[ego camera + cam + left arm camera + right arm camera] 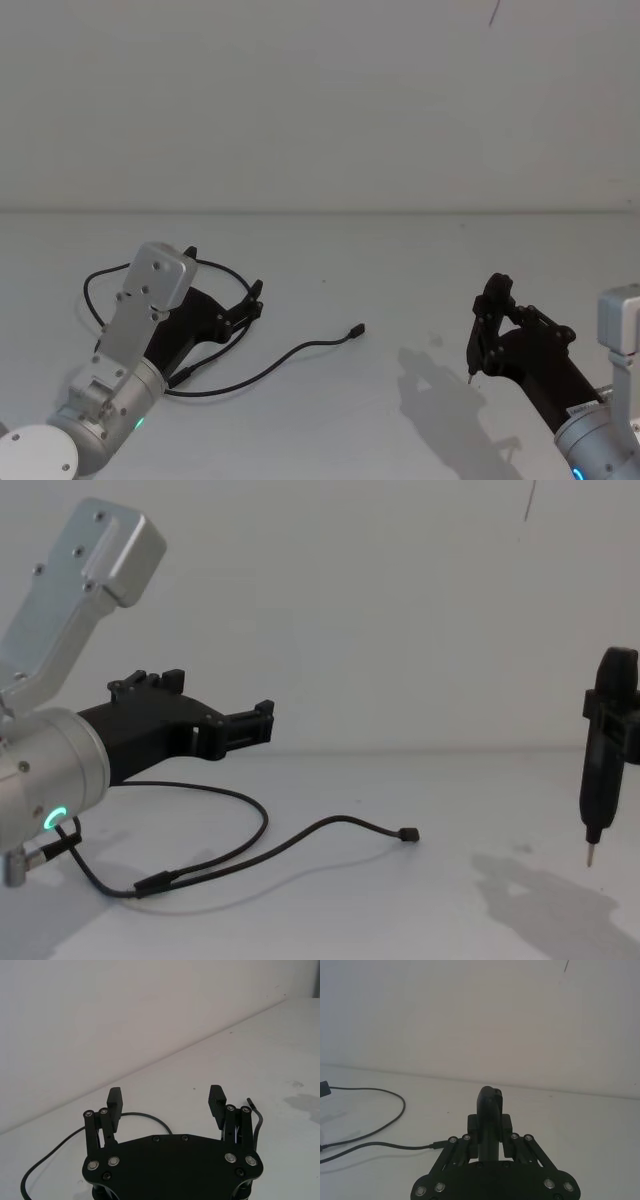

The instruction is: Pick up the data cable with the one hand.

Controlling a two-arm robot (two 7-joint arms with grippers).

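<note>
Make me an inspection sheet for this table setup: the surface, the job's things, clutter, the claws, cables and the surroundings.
Surface: white table, smooth, with shadows on its right side.
Job's things: black data cable lies loosely curved on the table, its plug end free and toward the right; not gripped.
Clutter: nothing seen.
Claws: left claw is open and raised above the cable's loop, touching nothing. Right claw is shut on a black pen-like tool, its thin tip pointing down at the right, apart from the cable.
Cables: besides the data cable, a short black lead at the left claw's base.
Surroundings: plain white wall behind the table.
</note>
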